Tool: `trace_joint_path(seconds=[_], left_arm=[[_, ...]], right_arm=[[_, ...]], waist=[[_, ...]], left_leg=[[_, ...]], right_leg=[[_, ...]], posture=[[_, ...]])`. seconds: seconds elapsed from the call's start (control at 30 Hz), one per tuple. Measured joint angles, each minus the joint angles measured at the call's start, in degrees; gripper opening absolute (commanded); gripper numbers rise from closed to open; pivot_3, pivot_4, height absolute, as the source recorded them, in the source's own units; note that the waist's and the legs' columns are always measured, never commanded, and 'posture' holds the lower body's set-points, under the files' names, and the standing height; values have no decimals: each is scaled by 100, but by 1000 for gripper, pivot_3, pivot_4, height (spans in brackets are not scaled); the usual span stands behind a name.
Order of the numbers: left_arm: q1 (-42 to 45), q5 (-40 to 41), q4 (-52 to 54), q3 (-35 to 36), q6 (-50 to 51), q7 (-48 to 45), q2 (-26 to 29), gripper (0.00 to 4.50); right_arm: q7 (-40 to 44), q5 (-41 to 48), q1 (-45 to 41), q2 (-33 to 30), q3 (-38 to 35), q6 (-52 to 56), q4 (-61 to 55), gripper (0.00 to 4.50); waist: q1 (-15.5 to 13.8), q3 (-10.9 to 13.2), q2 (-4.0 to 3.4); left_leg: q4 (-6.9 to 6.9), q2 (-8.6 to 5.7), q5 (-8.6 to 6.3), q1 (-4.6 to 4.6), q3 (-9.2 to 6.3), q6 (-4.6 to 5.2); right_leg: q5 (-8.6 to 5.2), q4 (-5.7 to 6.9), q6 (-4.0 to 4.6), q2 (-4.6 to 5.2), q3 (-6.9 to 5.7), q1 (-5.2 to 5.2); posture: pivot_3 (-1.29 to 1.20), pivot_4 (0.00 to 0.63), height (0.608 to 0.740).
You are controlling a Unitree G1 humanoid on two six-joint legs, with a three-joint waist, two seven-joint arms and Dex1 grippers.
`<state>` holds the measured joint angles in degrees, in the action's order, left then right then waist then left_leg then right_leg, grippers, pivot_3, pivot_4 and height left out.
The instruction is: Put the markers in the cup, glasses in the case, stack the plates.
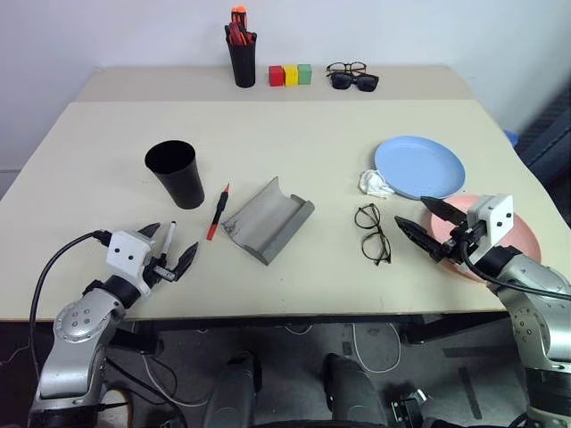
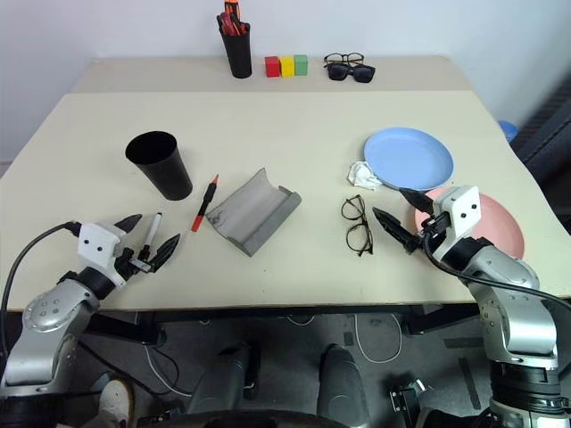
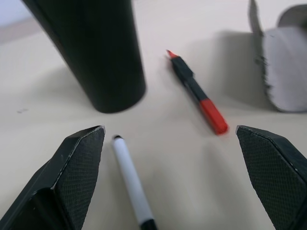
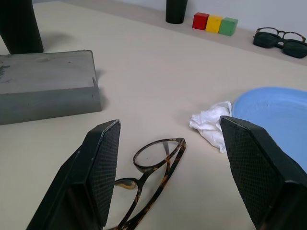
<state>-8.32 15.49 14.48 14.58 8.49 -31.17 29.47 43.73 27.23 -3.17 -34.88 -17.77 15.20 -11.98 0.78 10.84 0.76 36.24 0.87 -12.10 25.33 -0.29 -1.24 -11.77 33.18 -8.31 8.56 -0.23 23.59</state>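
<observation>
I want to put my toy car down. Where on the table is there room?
Bare table between the blocks and the case, and between the cup and the blue plate. Crowded around the glasses, tissue and plates.

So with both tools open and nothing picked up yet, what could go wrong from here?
1. The white-ended marker lies flat between the left tool fingers, close to the cup; a sloppy pinch could roll it or nudge the cup.
2. The glasses are thin, so the right tool may slip or bend them.
3. The crumpled tissue touches the blue plate and could get dragged along in stacking.
</observation>
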Motion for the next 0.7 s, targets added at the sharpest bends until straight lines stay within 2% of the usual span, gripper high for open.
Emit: trace_joint_path(seconds=[0.37, 0.7], left_arm=[[-375, 134, 468, -44, 288, -58, -17, 4500], [-121, 145, 75, 24, 326, -163, 82, 4500]], right_arm=[[293, 105, 119, -45, -77, -20, -1, 3357], [1134, 61, 89, -366, -27, -457, 516, 3357]], waist=[[-15, -1, -1], [-1, -3, -6]], left_leg=[[0, 1, 0, 0, 3, -1], [0, 1, 1, -3, 4, 0]], right_leg=[[0, -1, 0, 1, 0, -1], [0, 1, 0, 0, 0, 0]], posture=[[0, 150, 740], [0, 150, 740]])
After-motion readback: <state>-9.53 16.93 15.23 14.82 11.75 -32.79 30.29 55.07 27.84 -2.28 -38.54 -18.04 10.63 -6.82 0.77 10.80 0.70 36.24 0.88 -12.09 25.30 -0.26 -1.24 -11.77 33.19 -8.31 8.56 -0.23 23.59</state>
